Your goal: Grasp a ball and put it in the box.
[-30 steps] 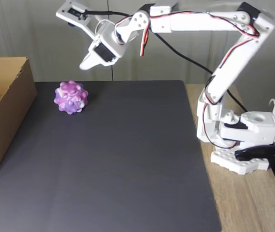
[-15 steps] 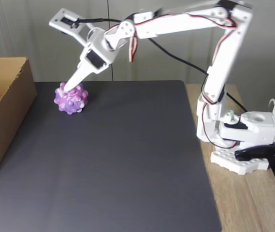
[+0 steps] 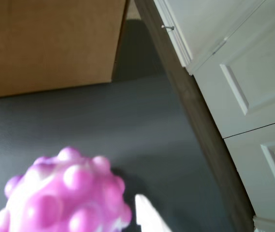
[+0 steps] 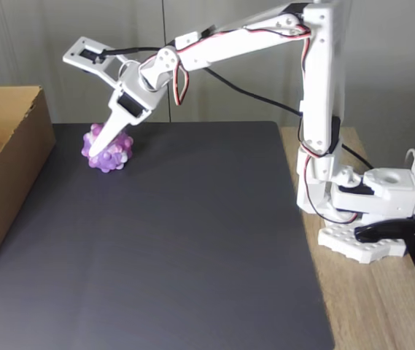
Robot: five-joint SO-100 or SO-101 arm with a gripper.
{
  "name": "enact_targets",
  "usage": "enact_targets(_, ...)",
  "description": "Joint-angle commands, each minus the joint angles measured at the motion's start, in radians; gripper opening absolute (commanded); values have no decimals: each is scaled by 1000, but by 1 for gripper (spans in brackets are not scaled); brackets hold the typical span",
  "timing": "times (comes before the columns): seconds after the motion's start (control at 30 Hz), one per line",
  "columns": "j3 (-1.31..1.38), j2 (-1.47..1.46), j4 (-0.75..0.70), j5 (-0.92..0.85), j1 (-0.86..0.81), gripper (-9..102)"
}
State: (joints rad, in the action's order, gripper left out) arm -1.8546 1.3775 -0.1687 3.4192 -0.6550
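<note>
The knobbly purple, pink and white ball (image 4: 112,149) rests on the dark mat near its far left corner, a short way right of the open brown cardboard box (image 4: 14,157). My gripper (image 4: 83,106) is open wide. Its lower finger (image 4: 105,138) slants down across the ball's front, and the wrist camera's mount points up and to the left, well above the ball. In the wrist view the ball (image 3: 65,193) is close at the bottom left, with one white fingertip (image 3: 148,218) just right of it. The box wall (image 3: 50,43) stands behind it.
The dark mat (image 4: 178,240) covers most of the table. Bare wood (image 4: 382,306) lies to the right, where the arm's white base (image 4: 367,211) stands. White cabinet doors (image 3: 243,72) run along the mat's far edge in the wrist view.
The arm has reached further left and down. The lower finger has slid from the top of the ball to lower along its front. The ball has stayed put.
</note>
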Motion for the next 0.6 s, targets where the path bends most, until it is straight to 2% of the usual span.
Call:
enact_targets(0.0, 58, -8, 21, 8, -5, 54)
enact_targets(0.33, 58, -95, 61, 18, -20, 52)
enact_targets(0.57, 61, -141, 110, 54, -15, 40)
